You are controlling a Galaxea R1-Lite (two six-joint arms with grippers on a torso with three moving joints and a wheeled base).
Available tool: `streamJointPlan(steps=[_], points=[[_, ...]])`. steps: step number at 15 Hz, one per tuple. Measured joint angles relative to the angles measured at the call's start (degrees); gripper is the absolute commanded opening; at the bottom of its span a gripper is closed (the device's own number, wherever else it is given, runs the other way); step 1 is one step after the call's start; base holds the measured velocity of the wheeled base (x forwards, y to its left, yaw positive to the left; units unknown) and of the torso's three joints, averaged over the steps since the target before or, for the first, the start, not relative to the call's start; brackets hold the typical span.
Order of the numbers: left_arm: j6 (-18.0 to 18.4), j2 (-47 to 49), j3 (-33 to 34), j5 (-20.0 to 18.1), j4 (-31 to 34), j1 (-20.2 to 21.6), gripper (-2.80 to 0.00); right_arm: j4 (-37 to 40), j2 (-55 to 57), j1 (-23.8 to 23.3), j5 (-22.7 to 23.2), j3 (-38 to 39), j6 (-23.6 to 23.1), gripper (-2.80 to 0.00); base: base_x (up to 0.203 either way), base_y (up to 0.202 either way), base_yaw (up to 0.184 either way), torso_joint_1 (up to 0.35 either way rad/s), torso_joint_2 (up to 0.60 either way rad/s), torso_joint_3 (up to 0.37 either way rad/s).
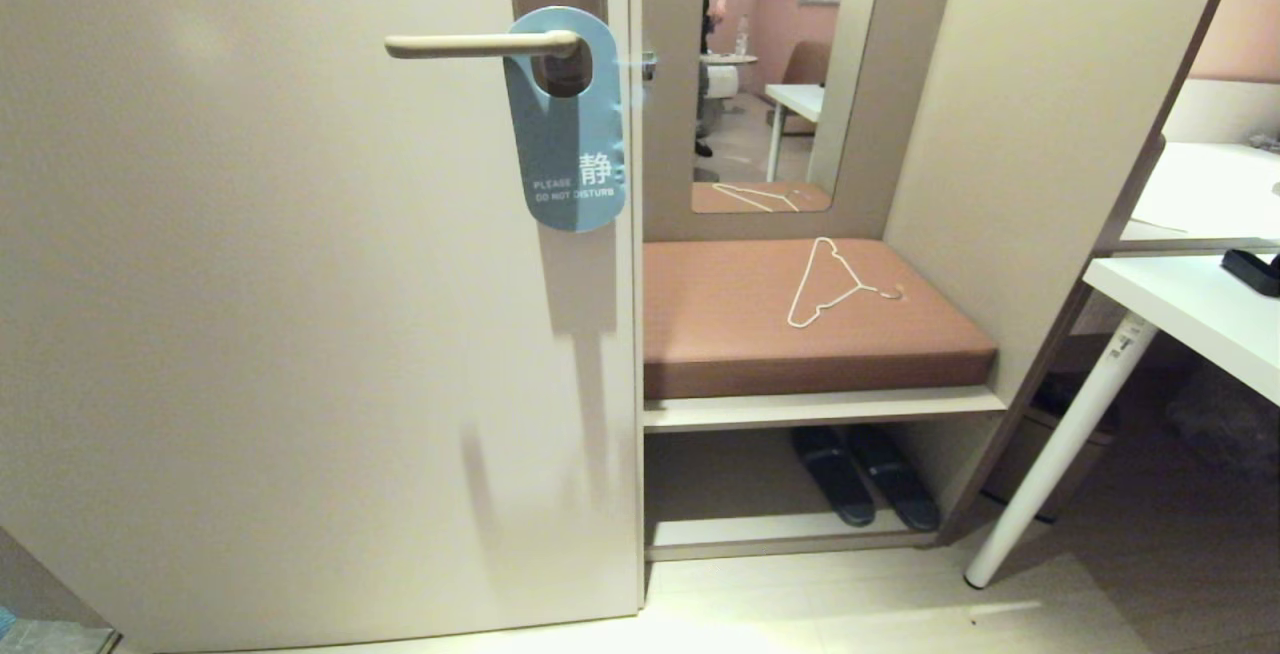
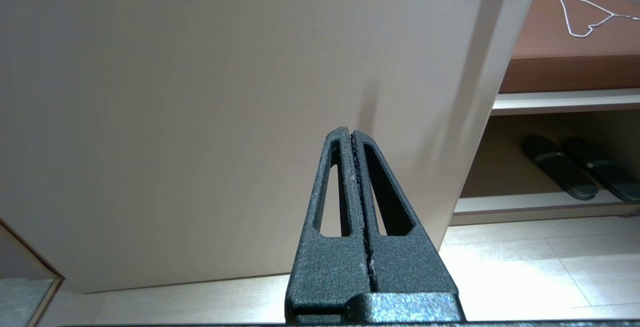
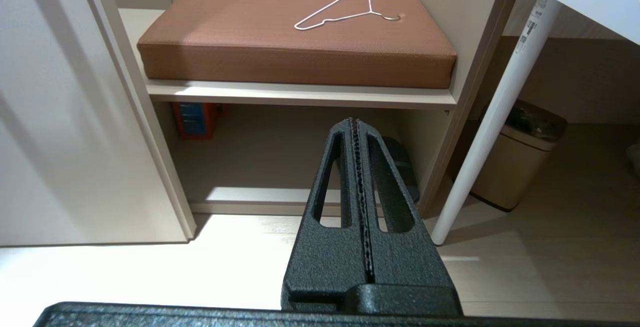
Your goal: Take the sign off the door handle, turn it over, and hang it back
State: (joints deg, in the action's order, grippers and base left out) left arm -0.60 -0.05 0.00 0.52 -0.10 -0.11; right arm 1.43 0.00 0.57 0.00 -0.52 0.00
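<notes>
Left gripper (image 2: 352, 134), black textured metal fingers pressed together, held low facing the beige door (image 2: 225, 92), right gripper (image 3: 356, 123), same fingers pressed together, low to the door's right

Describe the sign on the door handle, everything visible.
The sign is a flat, light blue door hanger with rounded ends and white print: a Chinese character above "PLEASE DO NOT DISTURB". Its round hole is threaded over the beige door handle close to the plate, so it hangs upright against the door, blue side out, lower end slightly tilted toward the door's edge. No gripper touches it.
</notes>
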Motion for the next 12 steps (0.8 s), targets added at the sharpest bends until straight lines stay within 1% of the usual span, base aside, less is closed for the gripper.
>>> streamJointPlan(steps=[12], points=[[0.0,0.0,0.0,0.0,0.0,0.0,-2.80,0.0,0.0,0.0,0.2,0.0,-0.3,-2.80,0.000,0.000,0.000,0.000,0.00,0.000]])
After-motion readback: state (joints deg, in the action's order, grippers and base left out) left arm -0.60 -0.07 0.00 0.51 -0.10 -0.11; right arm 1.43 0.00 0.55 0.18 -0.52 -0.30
